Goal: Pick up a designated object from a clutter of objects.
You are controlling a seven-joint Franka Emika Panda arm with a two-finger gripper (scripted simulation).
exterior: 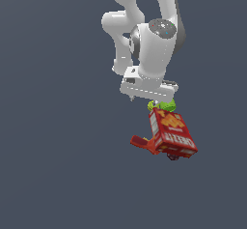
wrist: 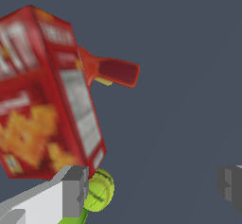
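In the wrist view the designated object, a small yellow-green round lump [wrist: 99,190], lies on the grey floor. It is partly hidden by one grey finger [wrist: 74,191] of my gripper [wrist: 153,187]. The gripper is open wide, with the other finger [wrist: 230,185] far across the gap. The clutter's red printed box [wrist: 42,95] stands tilted right beside the lump. An orange-red flat piece [wrist: 113,72] pokes out behind the box. A sliver of the brighter green object [wrist: 73,218] shows under the finger. In the exterior view the white hand [exterior: 147,89] hangs just above green shapes [exterior: 164,106] at the box's [exterior: 171,132] far end.
The orange-red piece [exterior: 142,142] juts from the box toward the exterior view's left. A small dark item [exterior: 173,157] peeks out under the box's near corner. Plain grey floor [exterior: 58,165] surrounds the heap.
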